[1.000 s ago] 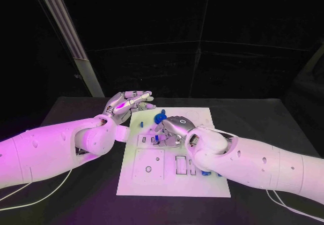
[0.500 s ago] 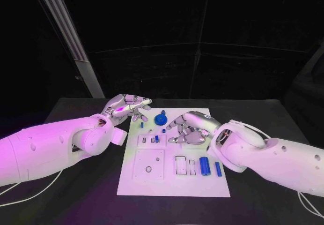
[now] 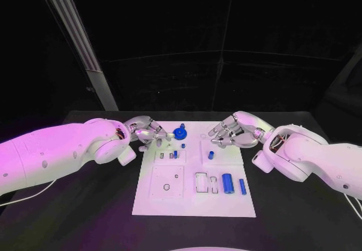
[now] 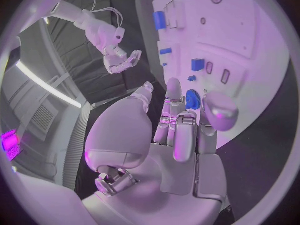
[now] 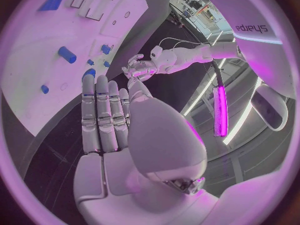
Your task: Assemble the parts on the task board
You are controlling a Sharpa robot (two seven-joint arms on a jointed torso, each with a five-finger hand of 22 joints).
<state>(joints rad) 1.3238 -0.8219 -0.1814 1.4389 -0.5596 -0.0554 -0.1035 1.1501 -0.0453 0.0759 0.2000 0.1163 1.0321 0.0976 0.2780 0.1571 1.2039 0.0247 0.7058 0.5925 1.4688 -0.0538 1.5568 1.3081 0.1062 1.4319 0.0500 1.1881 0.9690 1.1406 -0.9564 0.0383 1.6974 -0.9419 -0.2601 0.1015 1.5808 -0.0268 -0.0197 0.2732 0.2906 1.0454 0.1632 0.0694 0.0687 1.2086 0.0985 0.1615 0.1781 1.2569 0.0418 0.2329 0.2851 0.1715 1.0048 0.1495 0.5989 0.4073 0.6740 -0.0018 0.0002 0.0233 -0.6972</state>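
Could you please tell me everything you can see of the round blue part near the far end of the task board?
The round blue part is a disc with a toothed-looking rim, like a small gear or knob, probably plastic. It sits on the white task board near the far left corner, with a small blue piece just beyond it. The left hand hangs close beside it, fingers extended toward it in the left wrist view; contact cannot be confirmed. The right hand is well clear.

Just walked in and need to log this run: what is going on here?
A two-armed robot is assembling small blue parts on the white task board. Right now neither hand holds anything. The left robot hand hovers at the board's far left edge beside the round blue part. The right robot hand is over the far right edge, fingers extended. Two blue cylinders lie at the board's front right.
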